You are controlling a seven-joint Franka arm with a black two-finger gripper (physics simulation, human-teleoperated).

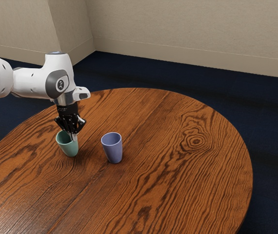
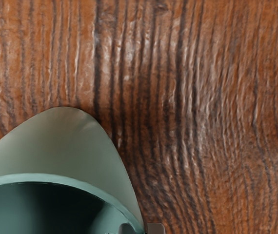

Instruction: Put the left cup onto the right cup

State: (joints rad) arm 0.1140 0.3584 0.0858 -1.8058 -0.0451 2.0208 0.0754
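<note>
A green cup [image 2: 66, 146] stood on the wooden table [image 2: 202, 97], close beneath the camera. Its pale outer wall rose to a teal rim, and its inside was dark. The table's reddish-brown grain ran in dark, wavy lines beside the cup.

A round table [image 1: 178, 161] of heavily grained reddish-brown wood lies beneath our gripper [image 1: 72, 132] and spreads wide beyond it. Dark blue carpet [image 1: 256, 107] surrounds it. Well behind our gripper, beige walls [image 1: 188, 24] with a pale baseboard [image 1: 192, 54] meet at a corner under soft, even light.
</note>
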